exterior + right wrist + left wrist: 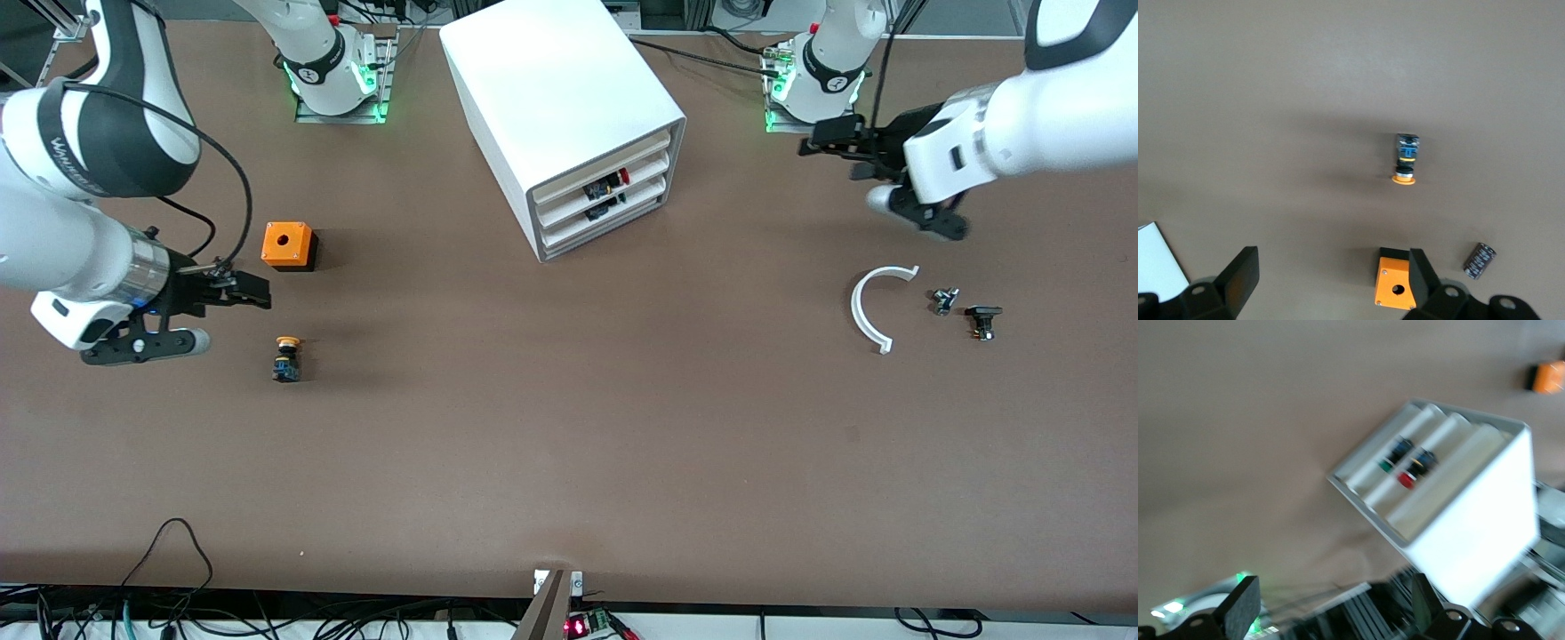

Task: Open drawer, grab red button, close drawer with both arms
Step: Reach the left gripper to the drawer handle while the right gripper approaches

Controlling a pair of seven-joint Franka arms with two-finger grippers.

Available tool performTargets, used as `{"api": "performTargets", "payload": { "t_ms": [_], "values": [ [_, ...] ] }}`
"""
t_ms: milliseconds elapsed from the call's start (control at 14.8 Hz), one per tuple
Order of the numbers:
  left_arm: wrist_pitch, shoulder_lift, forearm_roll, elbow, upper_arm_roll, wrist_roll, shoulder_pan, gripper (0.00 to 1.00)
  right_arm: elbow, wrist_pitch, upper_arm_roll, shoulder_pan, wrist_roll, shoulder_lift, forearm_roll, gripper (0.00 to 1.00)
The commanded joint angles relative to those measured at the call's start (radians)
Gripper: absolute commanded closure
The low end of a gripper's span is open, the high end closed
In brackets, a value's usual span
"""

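Note:
The white cabinet (569, 107) stands at the middle of the table, near the bases, with all its drawers pushed in. The second drawer (642, 171) shows the red-capped button (622, 175) through its cut-out front. In the left wrist view the cabinet (1478, 520) and the red button (1406, 479) show too. My left gripper (840, 151) is open and empty, over the table between the cabinet and the left arm's base. My right gripper (244, 292) is open and empty, over the table beside the orange box. Its fingers (1238, 277) stand wide apart.
An orange box with a hole (287, 245) and an orange-yellow-capped button (286, 358) lie toward the right arm's end. A black cylinder (1479, 260) lies by the box. A white curved piece (876, 307) and two small black parts (944, 300) (982, 320) lie toward the left arm's end.

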Motion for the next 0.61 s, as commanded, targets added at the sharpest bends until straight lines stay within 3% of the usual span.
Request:
{"api": "performTargets", "payload": {
  "t_ms": [0,271,541],
  "values": [
    [-0.072,0.077,-0.062,0.029,0.0,0.077,-0.003,0.0,0.045,0.006,0.003,0.05,0.048,0.017,0.015,0.01],
    [-0.067,0.201,-0.091,0.015,-0.015,0.358,-0.012,0.0,0.124,0.003,0.005,0.122,0.234,0.051,0.021,0.01],
    [0.008,0.301,-0.219,-0.015,-0.015,0.467,-0.012,0.0,0.137,0.006,0.003,0.171,0.398,0.051,0.023,0.01]
  ]
}}
